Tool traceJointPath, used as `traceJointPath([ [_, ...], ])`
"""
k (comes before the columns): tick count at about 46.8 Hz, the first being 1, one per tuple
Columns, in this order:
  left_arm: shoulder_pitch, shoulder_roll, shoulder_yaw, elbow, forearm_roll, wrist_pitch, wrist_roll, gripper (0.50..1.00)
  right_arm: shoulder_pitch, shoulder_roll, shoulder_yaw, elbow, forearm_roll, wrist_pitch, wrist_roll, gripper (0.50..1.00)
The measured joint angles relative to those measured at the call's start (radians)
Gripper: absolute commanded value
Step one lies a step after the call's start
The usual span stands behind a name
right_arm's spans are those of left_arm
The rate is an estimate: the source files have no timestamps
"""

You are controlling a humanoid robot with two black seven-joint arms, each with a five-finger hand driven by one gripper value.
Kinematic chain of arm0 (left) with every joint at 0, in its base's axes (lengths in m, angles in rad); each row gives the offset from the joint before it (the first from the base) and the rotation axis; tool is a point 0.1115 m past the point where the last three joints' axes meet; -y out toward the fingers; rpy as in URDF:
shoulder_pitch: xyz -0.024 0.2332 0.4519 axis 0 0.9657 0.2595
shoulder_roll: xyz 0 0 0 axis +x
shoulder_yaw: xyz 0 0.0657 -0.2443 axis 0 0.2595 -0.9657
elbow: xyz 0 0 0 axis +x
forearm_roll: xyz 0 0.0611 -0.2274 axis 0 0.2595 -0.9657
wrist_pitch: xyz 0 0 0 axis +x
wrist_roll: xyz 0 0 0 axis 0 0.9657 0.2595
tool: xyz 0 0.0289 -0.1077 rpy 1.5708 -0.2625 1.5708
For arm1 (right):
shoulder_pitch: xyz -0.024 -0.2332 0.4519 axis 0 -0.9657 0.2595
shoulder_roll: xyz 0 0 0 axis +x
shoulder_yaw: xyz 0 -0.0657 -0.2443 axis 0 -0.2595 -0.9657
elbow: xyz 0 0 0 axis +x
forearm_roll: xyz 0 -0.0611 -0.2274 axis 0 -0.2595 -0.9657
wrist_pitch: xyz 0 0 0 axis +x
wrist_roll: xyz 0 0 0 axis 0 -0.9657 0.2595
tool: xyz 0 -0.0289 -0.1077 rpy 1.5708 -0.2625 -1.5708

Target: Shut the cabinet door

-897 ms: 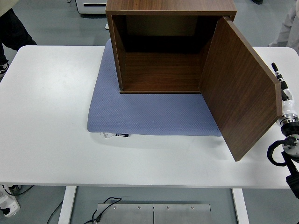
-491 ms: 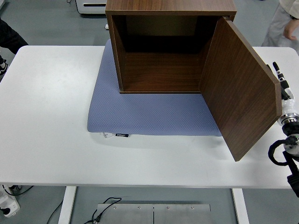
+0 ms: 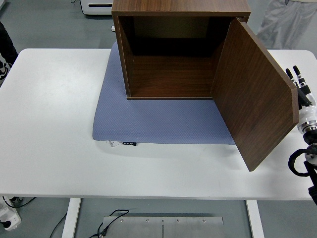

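A dark wooden cabinet (image 3: 181, 7) stands on a blue-grey mat (image 3: 158, 121) at the back middle of the white table (image 3: 49, 124). Nothing shows inside it. Its door (image 3: 252, 94), hinged on the right side, swings out toward the table's near right. Just behind the door's free edge my right hand (image 3: 299, 83) points its straight fingers level toward the table's back and holds nothing. Part of the hand is hidden by the door, so I cannot tell whether it touches it. The left arm is out of view.
A person's legs (image 3: 285, 25) stand beyond the table at the top right, and part of another person (image 3: 5, 44) shows at the left edge. The mat reaches forward past the cabinet's front.
My right hand has shifted slightly up and to the right, and a second finger now shows past the door's edge. The door stays at the same angle. The person at top right has moved.
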Motion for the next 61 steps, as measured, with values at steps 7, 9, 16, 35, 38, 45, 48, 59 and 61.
traceJointPath([
  [7, -0.001, 0.000, 0.000, 0.000, 0.001, 0.000, 0.000, 1.000, 0.000, -0.005, 0.004, 0.000, 0.000, -0.001, 0.000, 1.000],
  [9, 0.000, 0.000, 0.000, 0.000, 0.001, 0.000, 0.000, 1.000, 0.000, -0.008, 0.005, 0.000, 0.000, -0.001, 0.000, 1.000],
  [16, 0.000, 0.000, 0.000, 0.000, 0.001, 0.000, 0.000, 1.000, -0.009, -0.018, 0.006, 0.001, 0.001, -0.001, 0.000, 1.000],
  [35, -0.001, 0.000, 0.000, 0.000, 0.001, 0.000, 0.000, 1.000, -0.018, -0.054, 0.007, 0.001, 0.001, 0.000, -0.001, 1.000],
  [38, -0.001, 0.000, 0.000, 0.000, 0.001, 0.000, 0.000, 1.000, -0.018, -0.060, 0.007, 0.001, 0.001, 0.002, -0.002, 1.000],
  [45, 0.000, 0.000, 0.000, 0.000, 0.001, 0.000, 0.000, 1.000, -0.018, -0.071, 0.008, 0.001, 0.001, 0.024, -0.002, 1.000],
  [48, 0.000, 0.000, 0.000, 0.000, 0.000, 0.000, 0.000, 1.000, -0.019, -0.074, 0.008, 0.001, 0.001, 0.028, -0.002, 1.000],
  [59, 0.001, 0.000, 0.000, 0.000, 0.000, 0.000, 0.000, 1.000, -0.029, -0.112, 0.006, 0.003, 0.001, 0.059, -0.006, 1.000],
  [61, 0.001, 0.000, 0.000, 0.000, 0.000, 0.000, 0.000, 1.000, -0.035, -0.120, 0.005, 0.003, 0.001, 0.067, -0.009, 1.000],
])
